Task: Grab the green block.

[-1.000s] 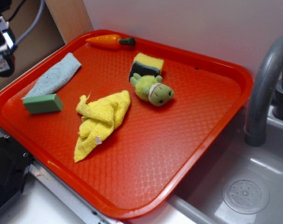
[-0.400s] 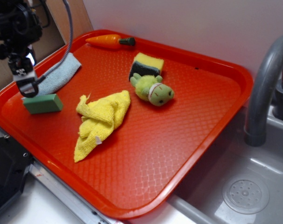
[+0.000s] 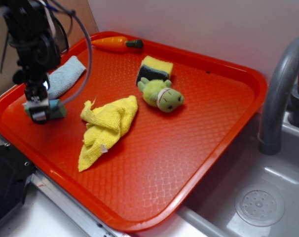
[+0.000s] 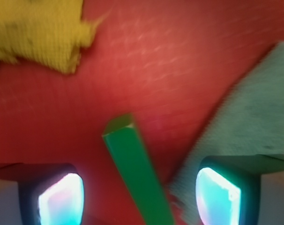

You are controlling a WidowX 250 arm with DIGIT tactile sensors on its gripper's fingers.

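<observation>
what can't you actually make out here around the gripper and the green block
- Exterior view: the gripper covers most of the green block, so contact cannot be judged.
- Wrist view: the green block runs off the bottom edge, hiding its near end.
- Wrist view: motion blur smears the blue cloth and yellow cloth.
- Wrist view: the fingers are cut off at the bottom edge.

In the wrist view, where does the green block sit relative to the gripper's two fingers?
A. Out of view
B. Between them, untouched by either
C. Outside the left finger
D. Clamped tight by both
B: the green block lies in the gap of the open gripper, with red tray visible on both sides of it.
</observation>
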